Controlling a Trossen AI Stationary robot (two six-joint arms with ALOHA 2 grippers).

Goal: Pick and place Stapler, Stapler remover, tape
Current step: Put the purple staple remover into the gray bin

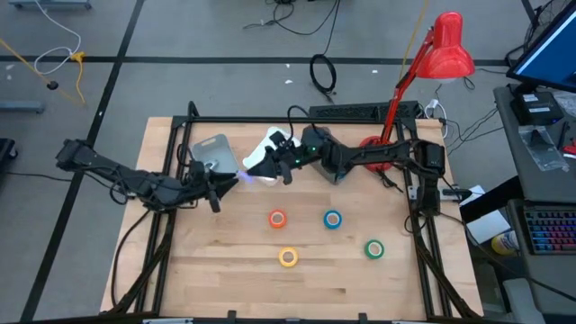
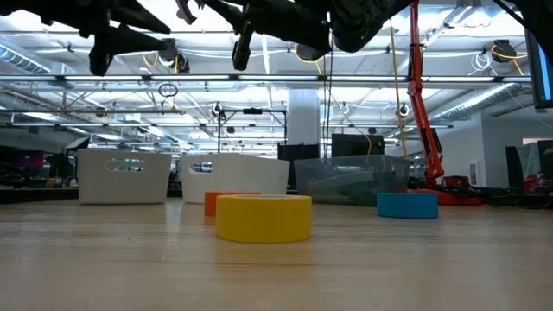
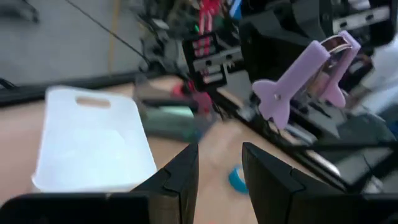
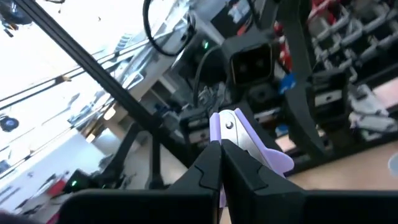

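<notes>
Your right gripper is clamped on the lilac plastic staple remover, held in the air above the table's back half, near the white plastic bin. Your left gripper hangs beside it, fingers apart and empty, facing the remover. The four small tape rings lie on the wooden table: orange, blue, yellow, green, well apart.
</notes>
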